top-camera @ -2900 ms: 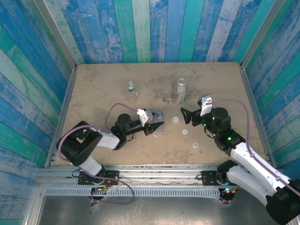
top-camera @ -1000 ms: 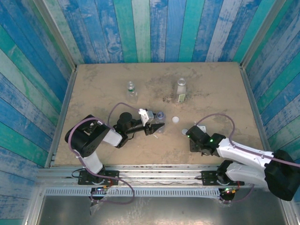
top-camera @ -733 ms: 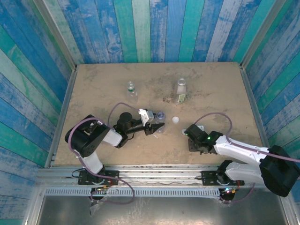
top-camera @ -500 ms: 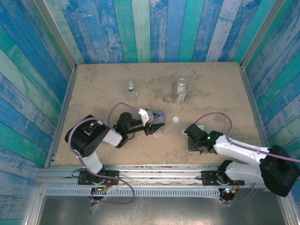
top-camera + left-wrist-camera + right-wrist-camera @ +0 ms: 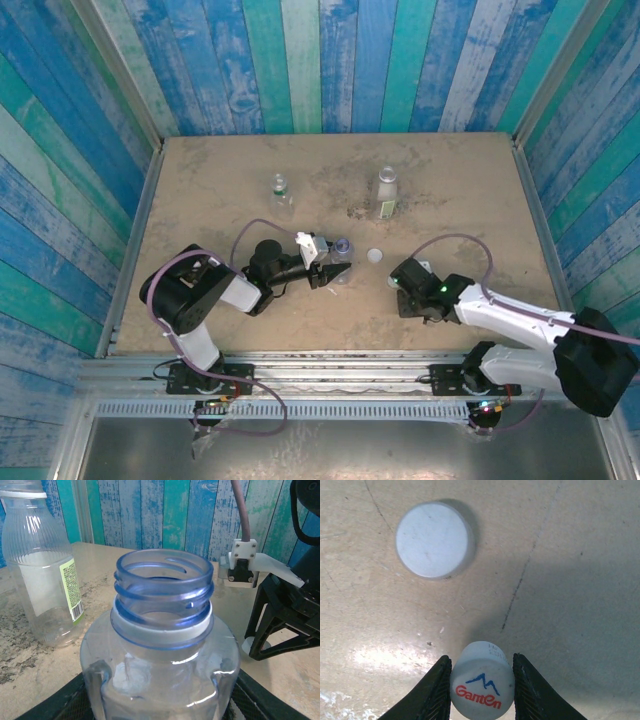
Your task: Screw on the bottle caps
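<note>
Black-jointed, white-shelled arms [image 5: 505,313], looping mauve cables [image 5: 236,240], a green light [image 5: 441,291], ribbed black gripper fingers [image 5: 438,690].

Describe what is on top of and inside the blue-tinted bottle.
Nothing is on top: the blue-tinted bottle has an open threaded neck with no cap. No liquid shows through the mouth. The left hand covers its lower sides, so the bottom cannot be seen.

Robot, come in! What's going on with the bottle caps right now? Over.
Left gripper shut on blue bottle, neck open, no cap. Right gripper shut on printed cap, low at the table. Plain cap loose nearby.
</note>
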